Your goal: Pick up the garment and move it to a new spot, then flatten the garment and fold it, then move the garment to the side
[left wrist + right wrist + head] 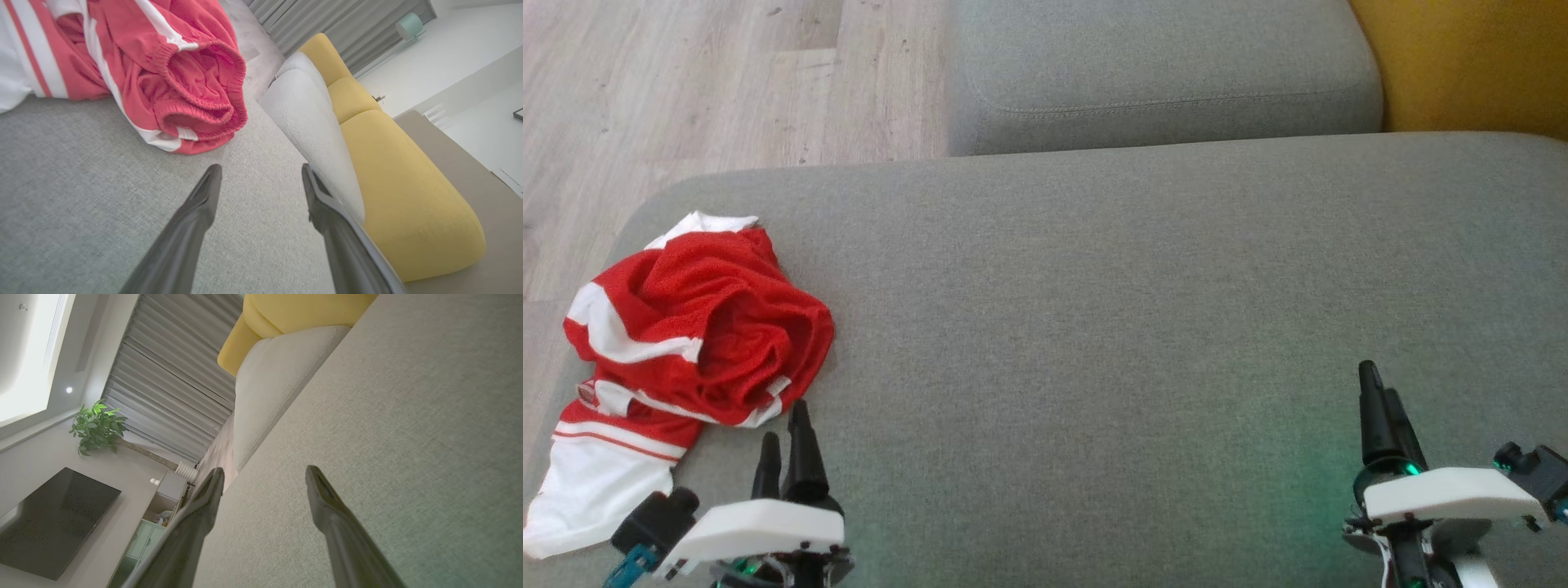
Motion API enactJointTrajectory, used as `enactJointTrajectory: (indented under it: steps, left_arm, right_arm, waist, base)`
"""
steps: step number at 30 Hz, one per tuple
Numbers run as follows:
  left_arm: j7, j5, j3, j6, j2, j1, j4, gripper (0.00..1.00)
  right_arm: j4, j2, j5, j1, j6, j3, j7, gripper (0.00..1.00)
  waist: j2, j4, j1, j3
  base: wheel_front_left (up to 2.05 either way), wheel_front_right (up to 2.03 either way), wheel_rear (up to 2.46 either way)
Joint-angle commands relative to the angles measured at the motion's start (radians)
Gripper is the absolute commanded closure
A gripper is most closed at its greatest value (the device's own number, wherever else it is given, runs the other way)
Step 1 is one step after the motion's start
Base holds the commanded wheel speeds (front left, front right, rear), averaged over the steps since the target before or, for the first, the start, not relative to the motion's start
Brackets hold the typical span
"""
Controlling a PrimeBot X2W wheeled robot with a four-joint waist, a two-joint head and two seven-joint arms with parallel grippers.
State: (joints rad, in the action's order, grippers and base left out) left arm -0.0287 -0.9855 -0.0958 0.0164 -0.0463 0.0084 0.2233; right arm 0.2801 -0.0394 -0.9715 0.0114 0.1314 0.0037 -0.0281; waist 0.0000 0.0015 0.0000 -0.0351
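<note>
A crumpled red and white garment [686, 335] lies bunched at the left end of the grey sofa seat [1094, 310]. My left gripper [784, 425] stands open just below and right of it, fingertips close to its lower hem, nothing between them. In the left wrist view the garment [163, 69] lies ahead of the open left gripper [261, 173], a short gap apart. At the lower right, my right gripper [1380, 392] hovers open over bare seat fabric, far from the garment. The right wrist view shows the right gripper [265, 475] open above the seat.
A grey back cushion [1160, 73] runs behind the seat, with a yellow cushion [1478, 57] to its right. Wooden floor [686, 82] lies beyond the seat's left edge. The right wrist view shows a television [53, 522], a plant [96, 426] and curtains [171, 375].
</note>
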Motion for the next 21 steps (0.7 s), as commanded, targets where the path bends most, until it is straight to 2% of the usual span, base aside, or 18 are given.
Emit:
enactJointTrajectory:
  steps: [1,21]
  left_arm:
    - [-0.013,0.026,0.007,0.006,-0.009,-0.025,-0.038,0.00]
    - [-0.075,0.298,-0.075,0.065,-0.021,-0.028,-0.076,0.00]
  right_arm:
    - [-0.041,-0.005,0.024,-0.029,0.000,0.017,-0.015,0.00]
    - [-0.064,-0.007,0.293,-0.022,0.000,0.071,-0.077,0.00]
  waist:
    - [0.0000,0.000,0.0000,0.000]
    - [0.0000,0.004,0.0000,-0.014]
  base:
    - [0.00,0.00,0.00]
    - [0.00,0.00,0.00]
